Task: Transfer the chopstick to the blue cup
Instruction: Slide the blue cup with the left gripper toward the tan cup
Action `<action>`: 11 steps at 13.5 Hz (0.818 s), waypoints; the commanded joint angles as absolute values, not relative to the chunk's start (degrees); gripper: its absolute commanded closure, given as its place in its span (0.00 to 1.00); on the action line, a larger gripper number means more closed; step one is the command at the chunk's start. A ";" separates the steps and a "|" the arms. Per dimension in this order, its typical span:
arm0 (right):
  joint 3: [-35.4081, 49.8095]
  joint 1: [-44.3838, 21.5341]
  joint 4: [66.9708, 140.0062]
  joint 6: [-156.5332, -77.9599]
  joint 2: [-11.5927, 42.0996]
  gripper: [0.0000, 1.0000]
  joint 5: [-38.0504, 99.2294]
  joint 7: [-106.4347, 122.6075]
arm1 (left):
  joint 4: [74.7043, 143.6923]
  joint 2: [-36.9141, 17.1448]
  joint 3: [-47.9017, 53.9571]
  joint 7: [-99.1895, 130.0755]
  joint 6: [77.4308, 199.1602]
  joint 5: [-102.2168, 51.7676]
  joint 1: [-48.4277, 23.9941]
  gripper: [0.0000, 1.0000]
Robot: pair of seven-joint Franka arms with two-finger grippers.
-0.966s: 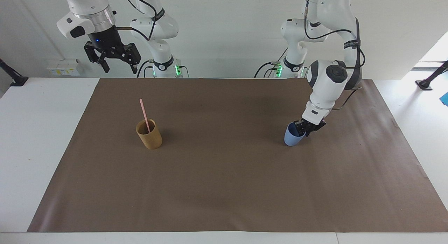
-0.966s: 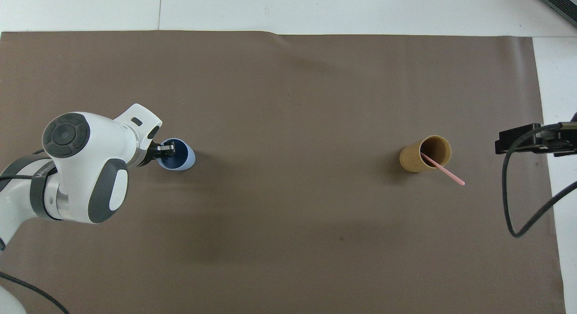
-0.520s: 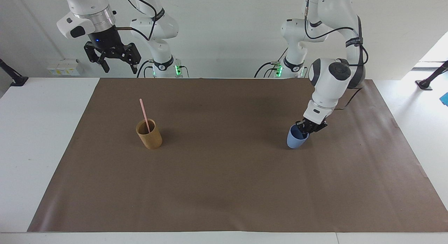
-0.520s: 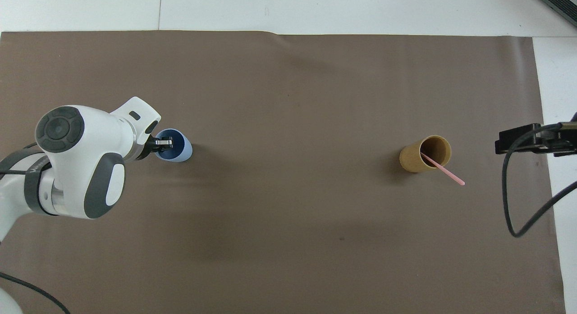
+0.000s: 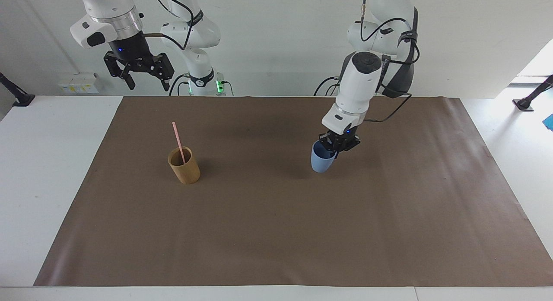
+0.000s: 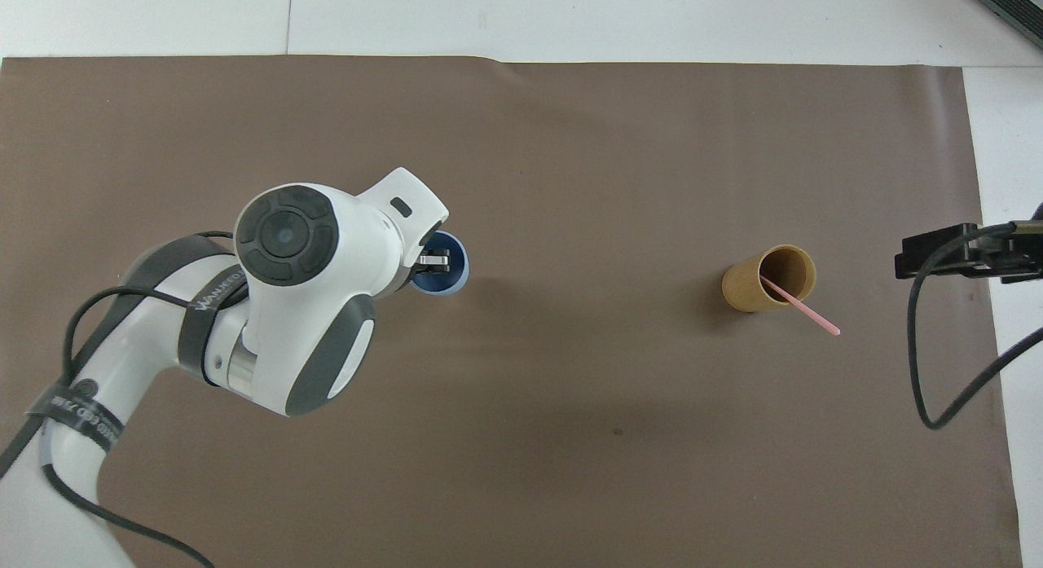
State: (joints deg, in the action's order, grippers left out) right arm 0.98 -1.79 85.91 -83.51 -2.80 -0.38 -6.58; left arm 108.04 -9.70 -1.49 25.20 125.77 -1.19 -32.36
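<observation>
Facing view first. We find the left gripper raised well above the middle of the brown mat, clamped on the rim of the blue cup, at the cup's 1 o'clock edge as shown. One finger is inside the cup, the other outside, pinched tight on the wall. The cup hangs slightly tilted beneath the gripper; its base is clear of the mat. The tan cup stands upright on the mat toward the right arm's end, well apart from the blue cup. The chopstick stands inside the tan cup, leaning, its free end pointing to about 11 o'clock above the rim. The right gripper is raised over the table edge near its own base, at roughly 11 o'clock from the tan cup, with its jaws spread wide and nothing between them; this arm waits.

Overhead view next. We see the left arm's wrist covering part of the blue cup; the left gripper sits at the cup's 9 o'clock rim. The tan cup lies at 3 o'clock from the blue cup. The chopstick projects from it toward 4 o'clock. Only part of the right gripper shows at the frame's 3 o'clock edge, clear of both cups.
</observation>
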 commanded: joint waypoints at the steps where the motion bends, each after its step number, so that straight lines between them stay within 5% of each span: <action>1: 1.23 -1.05 86.22 -83.15 -3.16 0.00 -0.09 -5.80 | 103.46 -15.36 -2.55 26.02 127.70 -1.75 -37.78 1.00; 11: 1.23 -1.14 86.22 -83.15 -3.16 0.00 0.00 -5.80 | 102.13 -19.68 -2.29 27.51 130.60 -5.01 -41.92 1.00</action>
State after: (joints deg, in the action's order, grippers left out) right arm 0.99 -1.79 85.91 -83.51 -2.80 -0.38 -6.58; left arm 102.96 -18.90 -1.36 26.84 130.01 -3.88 -40.22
